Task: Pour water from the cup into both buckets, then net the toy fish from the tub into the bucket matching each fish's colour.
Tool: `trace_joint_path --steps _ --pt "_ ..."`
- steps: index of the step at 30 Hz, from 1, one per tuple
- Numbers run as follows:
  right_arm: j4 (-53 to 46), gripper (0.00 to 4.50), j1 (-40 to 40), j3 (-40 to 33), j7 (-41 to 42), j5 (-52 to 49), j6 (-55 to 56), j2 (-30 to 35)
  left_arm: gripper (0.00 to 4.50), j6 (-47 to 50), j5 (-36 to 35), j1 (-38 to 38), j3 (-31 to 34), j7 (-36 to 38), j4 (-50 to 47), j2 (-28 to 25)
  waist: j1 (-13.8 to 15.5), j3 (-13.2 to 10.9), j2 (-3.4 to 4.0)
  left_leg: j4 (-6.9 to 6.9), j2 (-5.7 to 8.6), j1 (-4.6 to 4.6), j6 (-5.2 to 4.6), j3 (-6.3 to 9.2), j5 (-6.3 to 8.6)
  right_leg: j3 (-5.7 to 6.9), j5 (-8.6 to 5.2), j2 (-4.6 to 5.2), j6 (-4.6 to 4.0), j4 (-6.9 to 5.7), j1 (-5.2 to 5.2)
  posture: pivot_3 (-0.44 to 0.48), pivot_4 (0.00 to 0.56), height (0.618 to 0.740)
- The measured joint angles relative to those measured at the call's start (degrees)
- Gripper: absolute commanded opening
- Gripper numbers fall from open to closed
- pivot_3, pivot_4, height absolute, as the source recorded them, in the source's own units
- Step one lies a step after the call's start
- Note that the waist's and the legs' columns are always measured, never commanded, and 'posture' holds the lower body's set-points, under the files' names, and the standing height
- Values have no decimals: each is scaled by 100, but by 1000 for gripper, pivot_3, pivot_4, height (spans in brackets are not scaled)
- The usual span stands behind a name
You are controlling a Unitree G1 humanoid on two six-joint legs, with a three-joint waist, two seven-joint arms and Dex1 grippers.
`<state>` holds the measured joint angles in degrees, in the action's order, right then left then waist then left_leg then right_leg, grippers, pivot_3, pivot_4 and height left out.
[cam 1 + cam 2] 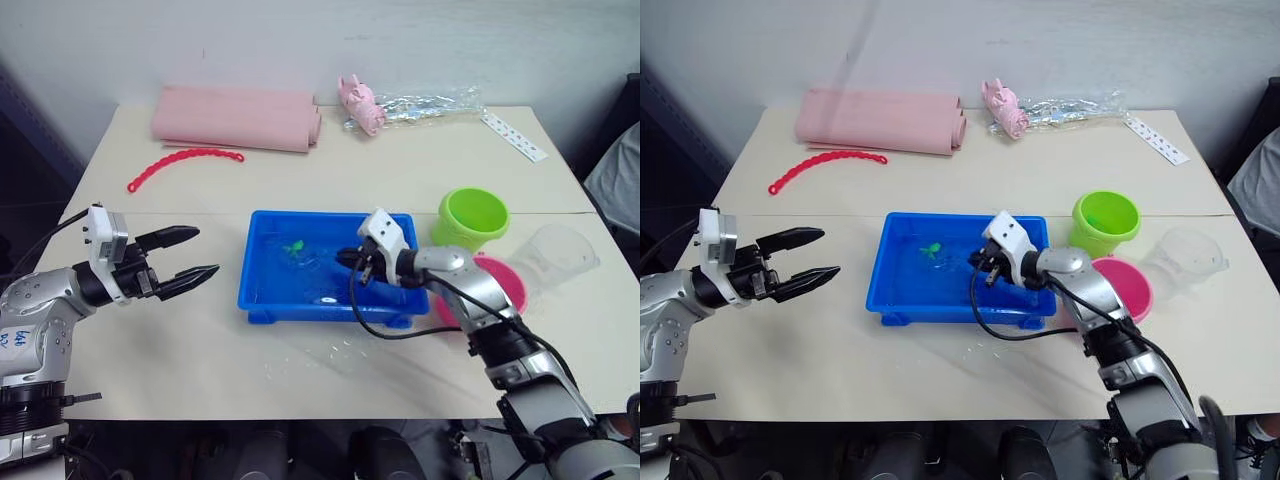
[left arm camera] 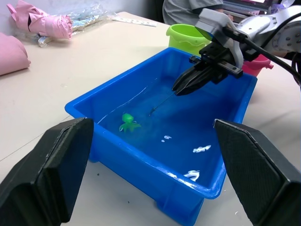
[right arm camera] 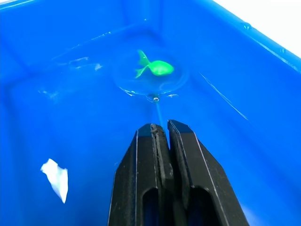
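Netting stage in hand, judged from the layout. Shallow rectangular bright blue plastic tub (image 1: 262,290) at the middle of the beige tabletop (image 1: 200,350), holding water and one tiny bright green toy fish (image 3: 155,68).

Right gripper (image 3: 162,134) inside the tub, on the side nearest the buckets, clenched on the thin dark handle of the small hand net (image 3: 148,82). Handle running forward from the fingertips; hoop and clear mesh submerged directly under the green fish, fish centred over the ring. Placement apparently chosen so that a lift would bring the fish up in the mesh.

Left gripper (image 1: 185,258) beside the tub on the side away from the buckets, above the tabletop, released, fingers spread wide, holding nothing. Probably parked clear of the working arm.

Small lime green plastic bucket (image 1: 472,220) just beyond the tub's far right corner; hot pink plastic bucket (image 1: 500,285) just beside the tub's right wall, partly behind the right arm. Green bucket the matching target, within short reach of the net.

Clear colourless plastic measuring cup (image 1: 560,255) lying tipped past the pink bucket, well away from the tub.

Small white flecks (image 3: 56,178) in the tub water; nature not discernible.

Caution for the lift: keep the hoop level to avoid the fish sliding off.
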<state>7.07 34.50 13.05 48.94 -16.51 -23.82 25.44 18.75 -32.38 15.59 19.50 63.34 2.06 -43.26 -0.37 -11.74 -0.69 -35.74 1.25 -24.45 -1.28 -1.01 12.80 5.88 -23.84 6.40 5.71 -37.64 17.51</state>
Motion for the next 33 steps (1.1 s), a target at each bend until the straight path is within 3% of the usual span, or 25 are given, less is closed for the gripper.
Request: trace_joint_path --steps 7,17,22,33 --pt "-1325 0 -781 -652 602 -582 -123 720 4465 221 -114 308 -275 137 -10 22 19 0 -1 7 -1 6 1 -3 0 -2 0 0 0 3 -3 0 150 740" --pt "-2714 0 -2074 -1851 428 -892 -278 1476 4465 396 -105 904 -864 267 7 200 37 0 -1 22 -1 9 2 -8 -2 -2 0 -1 1 16 -8 0 150 740" --pt "-2970 0 -2688 -2234 421 -939 -207 1641 4465 370 -40 1174 -1099 393 122 241 54 0 0 23 1 9 1 -9 -2 0 0 -1 1 19 -11 0 150 740" --pt "-3060 0 -3008 -2628 266 -1079 127 1621 4465 93 137 1829 -1441 545 567 681 84 0 -1 17 1 9 -1 -9 -3 1 0 -3 1 19 -13 0 150 740"
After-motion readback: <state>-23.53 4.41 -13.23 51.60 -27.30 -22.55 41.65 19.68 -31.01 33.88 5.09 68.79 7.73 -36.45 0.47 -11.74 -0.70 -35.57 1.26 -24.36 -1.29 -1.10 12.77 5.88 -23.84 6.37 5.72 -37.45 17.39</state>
